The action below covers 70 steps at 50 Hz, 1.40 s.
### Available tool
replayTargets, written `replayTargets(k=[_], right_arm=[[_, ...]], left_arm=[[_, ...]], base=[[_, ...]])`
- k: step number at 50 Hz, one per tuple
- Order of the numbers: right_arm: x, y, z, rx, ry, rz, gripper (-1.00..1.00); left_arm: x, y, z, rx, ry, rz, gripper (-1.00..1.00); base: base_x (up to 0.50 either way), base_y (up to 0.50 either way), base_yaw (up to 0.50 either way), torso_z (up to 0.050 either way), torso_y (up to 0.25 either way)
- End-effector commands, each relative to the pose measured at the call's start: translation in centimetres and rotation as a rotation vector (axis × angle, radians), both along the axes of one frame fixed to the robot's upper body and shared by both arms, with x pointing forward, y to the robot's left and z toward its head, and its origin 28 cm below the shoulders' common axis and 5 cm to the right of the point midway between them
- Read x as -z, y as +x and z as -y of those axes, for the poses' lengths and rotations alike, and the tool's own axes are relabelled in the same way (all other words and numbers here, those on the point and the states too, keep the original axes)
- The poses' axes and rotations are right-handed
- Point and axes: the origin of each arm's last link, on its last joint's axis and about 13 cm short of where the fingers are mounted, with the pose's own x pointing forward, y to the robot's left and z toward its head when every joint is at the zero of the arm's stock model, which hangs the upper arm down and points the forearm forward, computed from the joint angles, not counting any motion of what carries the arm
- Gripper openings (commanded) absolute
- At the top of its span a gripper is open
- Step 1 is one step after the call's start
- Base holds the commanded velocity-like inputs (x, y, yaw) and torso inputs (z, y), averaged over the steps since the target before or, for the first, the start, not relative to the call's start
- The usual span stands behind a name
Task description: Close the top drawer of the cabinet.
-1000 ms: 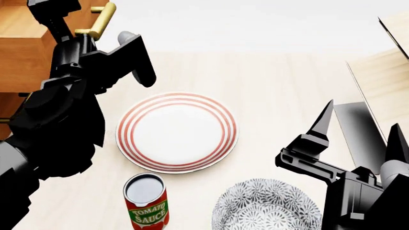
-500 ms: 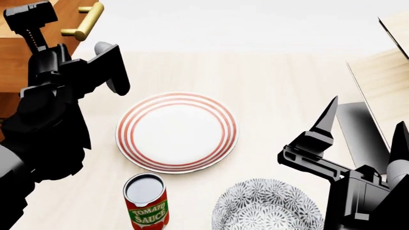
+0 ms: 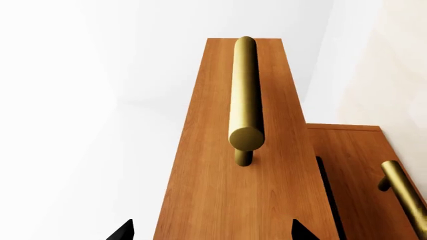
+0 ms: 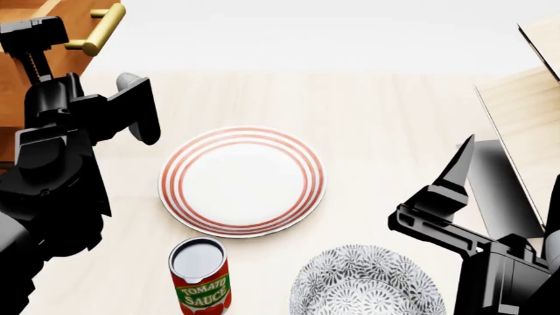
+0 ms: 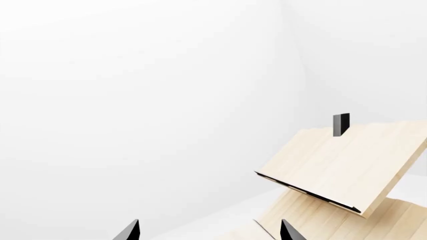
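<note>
In the left wrist view the top drawer (image 3: 247,190) shows its flat orange-brown front with a brass bar handle (image 3: 245,90). My left gripper (image 3: 210,232) is open, and its two dark fingertips stand either side of the drawer front, close to it. In the head view the left gripper (image 4: 88,56) is at the cabinet (image 4: 9,105) in the top left corner, just below the drawer's handle (image 4: 98,29). My right gripper (image 4: 512,174) is open and empty at the lower right, also seen in the right wrist view (image 5: 208,231).
A red-ringed white plate (image 4: 242,182) lies mid-table. A tomato sauce can (image 4: 201,279) and a patterned glass bowl (image 4: 366,285) stand near the front. A pale slanted wood structure (image 4: 525,111) is at the right. A lower drawer (image 3: 350,165) has its own brass handle (image 3: 403,192).
My left arm has moved left toward the cabinet, and the drawer's handle has shifted left with it in the head view. My right gripper has drifted slightly down and right.
</note>
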Motion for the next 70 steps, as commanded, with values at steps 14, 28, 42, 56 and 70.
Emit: replayTargets(k=[14,28,42,56,70], right_arm=[[-0.2,-0.1,0.1,0.003,0.001,0.005,1.00],[-0.2,0.1,0.1,0.004,0.001,0.007,1.00],[-0.4,0.0,0.1,0.007,0.004,0.015,1.00],[-0.4,0.0,0.2,0.003,0.004,0.015,1.00],[-0.4,0.0,0.2,0.001,0.008,0.019,1.00]], left_arm=[[1.9,-0.5,-2.1,-0.067,-0.065,-0.078,1.00],[2.9,-1.0,-4.3,-0.138,-0.113,-0.109,1.00],[3.1,-1.3,-5.2,-0.177,-0.157,-0.126,1.00],[2.3,-1.5,-6.9,-0.227,-0.160,-0.111,1.00],[0.8,-1.5,-8.2,-0.264,-0.176,-0.078,1.00]], base=[[0.00,0.00,0.00,0.000,0.000],[0.00,0.00,0.00,0.000,0.000],[0.00,0.00,0.00,0.000,0.000],[0.00,0.00,0.00,0.000,0.000],[0.00,0.00,0.00,0.000,0.000]])
